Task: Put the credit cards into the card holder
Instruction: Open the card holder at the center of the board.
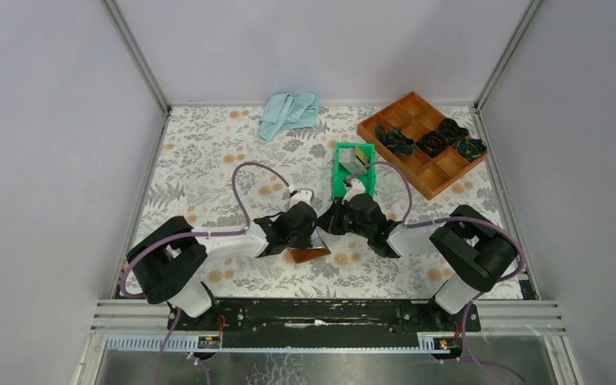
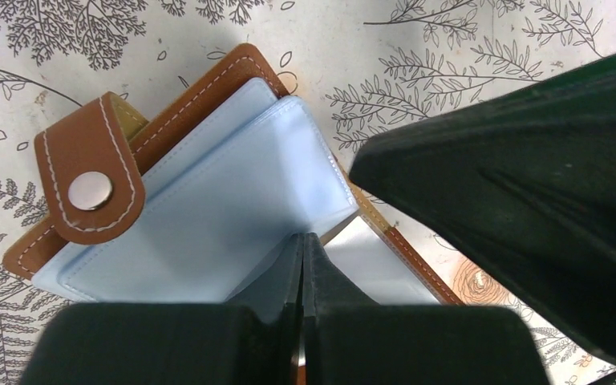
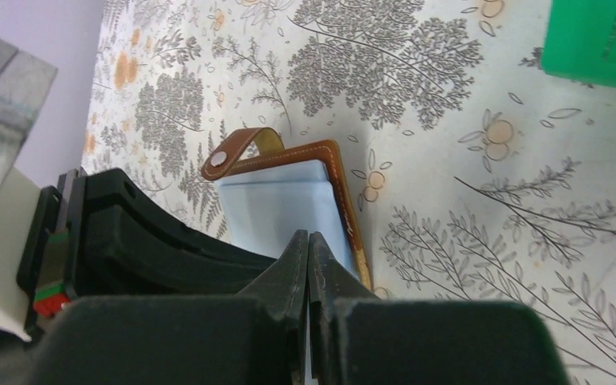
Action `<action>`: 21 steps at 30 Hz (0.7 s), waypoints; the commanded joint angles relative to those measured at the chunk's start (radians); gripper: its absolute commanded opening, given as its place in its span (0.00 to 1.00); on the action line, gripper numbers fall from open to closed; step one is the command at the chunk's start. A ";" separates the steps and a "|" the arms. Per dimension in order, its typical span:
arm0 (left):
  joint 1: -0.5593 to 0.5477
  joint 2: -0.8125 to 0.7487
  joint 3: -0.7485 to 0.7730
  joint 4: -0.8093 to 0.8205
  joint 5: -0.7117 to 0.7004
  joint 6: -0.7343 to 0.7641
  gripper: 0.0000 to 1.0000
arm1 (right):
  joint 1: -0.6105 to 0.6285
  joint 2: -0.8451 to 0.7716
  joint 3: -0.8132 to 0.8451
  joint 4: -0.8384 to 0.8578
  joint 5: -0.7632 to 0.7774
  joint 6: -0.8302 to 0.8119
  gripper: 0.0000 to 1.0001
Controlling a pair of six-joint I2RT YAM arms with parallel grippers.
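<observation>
Card holder [image 2: 200, 192] lay open near the middle of the surface's [image 1: 208, 152] near edge, snap tab [image 2: 88, 180] curled back over the cover's edge and pale blue sleeves [image 2: 273, 152] exposed. Left hand [image 2: 301, 245] was pressed together at a sleeve's edge; could not tell whether a leaf was pinched. Right hand [image 3: 308, 241] was also pressed together, nothing visibly held, just beside the left. Judgement: pin the cover flat with one hand, then feed a card shallowly along the sleeve mouth with the other. Credit cards [image 1: 358, 159] appeared to stand in the green bin [image 1: 338, 172], beyond the holder. Wooden tray [image 1: 409, 108] in the far right corner and blue cloth [image 1: 289, 112] at the far edge were well apart. Likely obstacles: crowded hands, floppy sleeves.
</observation>
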 commanded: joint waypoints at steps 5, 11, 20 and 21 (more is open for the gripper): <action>-0.031 0.071 -0.057 -0.068 -0.024 0.045 0.00 | -0.028 0.075 0.081 0.137 -0.117 0.036 0.00; -0.040 0.066 -0.053 -0.061 -0.037 0.058 0.00 | -0.030 0.145 0.118 0.152 -0.176 0.056 0.00; -0.046 0.052 -0.054 -0.056 -0.054 0.067 0.00 | -0.031 0.265 0.132 0.259 -0.256 0.124 0.00; -0.047 0.051 -0.054 -0.056 -0.053 0.068 0.00 | -0.031 0.275 0.136 0.263 -0.258 0.124 0.00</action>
